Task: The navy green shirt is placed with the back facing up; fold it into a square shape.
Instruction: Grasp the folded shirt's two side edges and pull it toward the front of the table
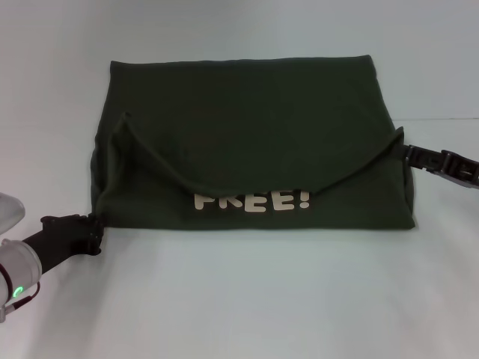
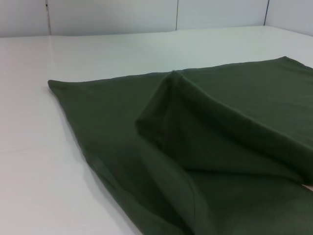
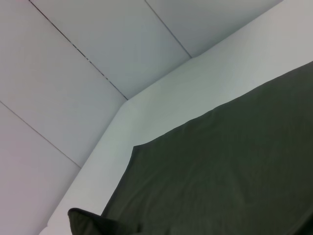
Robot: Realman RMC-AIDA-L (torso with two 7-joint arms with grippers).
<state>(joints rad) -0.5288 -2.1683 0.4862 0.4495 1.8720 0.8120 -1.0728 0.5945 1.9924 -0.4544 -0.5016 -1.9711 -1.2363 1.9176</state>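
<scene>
Olive cloth, the shirt (image 1: 247, 142) stretched between the left claw (image 1: 91, 224) and right claw (image 1: 408, 153), only the left touching an edge; its grip I cannot tell.

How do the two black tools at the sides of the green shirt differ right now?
The left tool sits at the near left corner of the navy green shirt, low by the table; the right tool is farther back, midway along the right edge. The left arm shows a white segment with a green light; the right shows only black parts. Only the left meets the shirt's edge, where a fold rises.
</scene>
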